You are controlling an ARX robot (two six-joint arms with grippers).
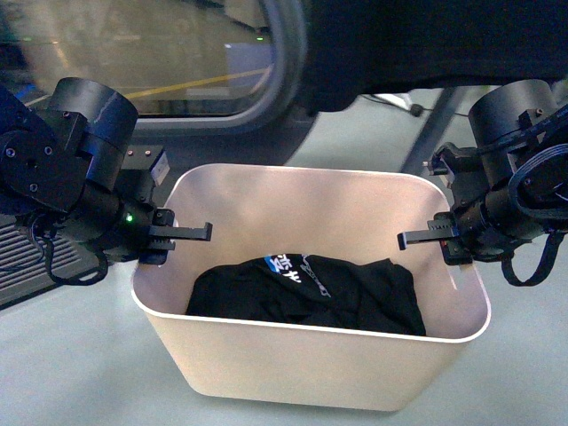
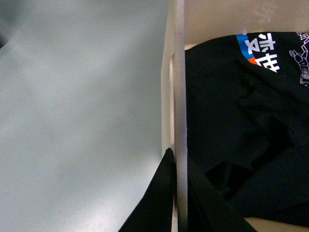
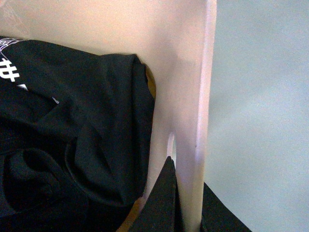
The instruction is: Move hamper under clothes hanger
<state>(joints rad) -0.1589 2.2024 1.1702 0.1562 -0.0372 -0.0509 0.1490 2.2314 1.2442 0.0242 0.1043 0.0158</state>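
Observation:
The beige hamper sits on the grey floor in the middle of the front view, with a black garment bearing a blue and white print lying in it. My left gripper is shut on the hamper's left short wall, one finger inside and one outside. My right gripper is shut on the right short wall in the same way. The left wrist view shows the rim running between my gripper's fingers. The right wrist view shows the wall pinched by my gripper. A slanted dark grey leg of the clothes hanger stands behind the hamper at the right.
The grey dryer with its round door stands behind the hamper at the upper left. Dark cloth hangs across the top right, above the hamper's far side. A dark ribbed panel lies at the left edge. Grey floor surrounds the hamper.

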